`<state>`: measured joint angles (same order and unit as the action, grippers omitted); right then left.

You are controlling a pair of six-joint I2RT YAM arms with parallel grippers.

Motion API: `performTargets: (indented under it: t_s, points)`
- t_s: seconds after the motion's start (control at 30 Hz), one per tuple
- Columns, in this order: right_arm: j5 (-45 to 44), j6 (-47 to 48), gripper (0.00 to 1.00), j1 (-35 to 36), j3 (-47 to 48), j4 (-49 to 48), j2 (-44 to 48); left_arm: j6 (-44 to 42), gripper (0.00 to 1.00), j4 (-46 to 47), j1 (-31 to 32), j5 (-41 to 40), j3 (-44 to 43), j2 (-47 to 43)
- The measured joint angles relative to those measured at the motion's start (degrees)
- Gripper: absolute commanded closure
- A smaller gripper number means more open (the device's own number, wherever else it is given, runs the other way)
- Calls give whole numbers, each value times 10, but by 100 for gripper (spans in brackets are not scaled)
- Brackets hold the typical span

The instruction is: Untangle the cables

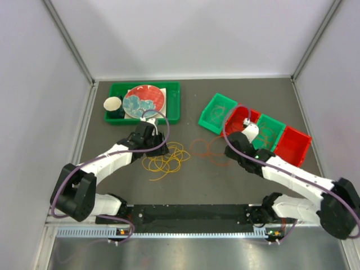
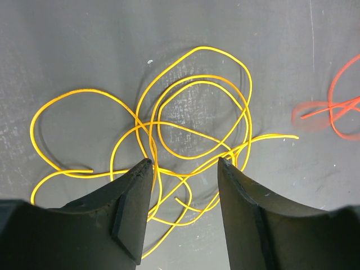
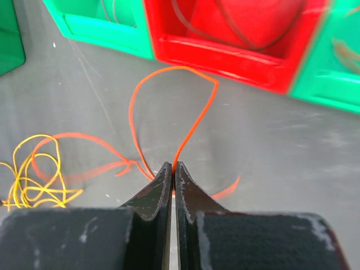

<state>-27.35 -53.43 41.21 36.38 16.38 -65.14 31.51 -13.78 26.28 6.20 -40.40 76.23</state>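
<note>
Right up at the lens, the right end effector (image 3: 173,169) was clenched tight, fingers pressed together with the orange cable (image 3: 130,115) pinched at the tips and a loop of it arching up toward the bins. My read: that pinch was there to draw the orange strand clear of the heap, one colour at a time.

On the other wrist view, the left end effector (image 2: 185,163) stood released, fingers apart and straddling the yellow cables (image 2: 169,122), nothing clamped between them. Whether the tips touched the wire, I couldn't tell. It looked poised to pin or pick up the yellow tangle.

That yellow heap lay loose on the dark bench (image 1: 197,180), just ahead of the left arm, with the orange strands beside it to the right. Whether the two colours crossed at their edges was hard to say.

Further out, a red bin (image 3: 225,34) and a green bin (image 3: 95,22) sat in a row of four on the right, some with wire lying inside, so these were likely sorting spots. Farthest back on the left, a green tray (image 1: 173,102) held a plate (image 1: 152,93) and a cup (image 1: 112,104). No brand, label or writing could be read anywhere.
</note>
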Motion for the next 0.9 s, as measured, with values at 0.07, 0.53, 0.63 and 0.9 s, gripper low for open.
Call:
performTargets:
  t_s: [0.07, 0.53, 0.63, 0.9]
  points:
    - [-11, 16, 100, 0, -17, 19, 51, 0, 46, 0, 0, 0, 0, 0]
    - [71, 141, 47, 4, 13, 14, -65, -1, 46, -3, 0, 9, -10, 0]
    - [94, 153, 41, 13, 40, -2, -115, -2, 46, -9, 0, 6, -10, -2]
    - [125, 200, 34, 19, 77, 2, -152, -2, 46, -14, 0, 4, -10, -17]
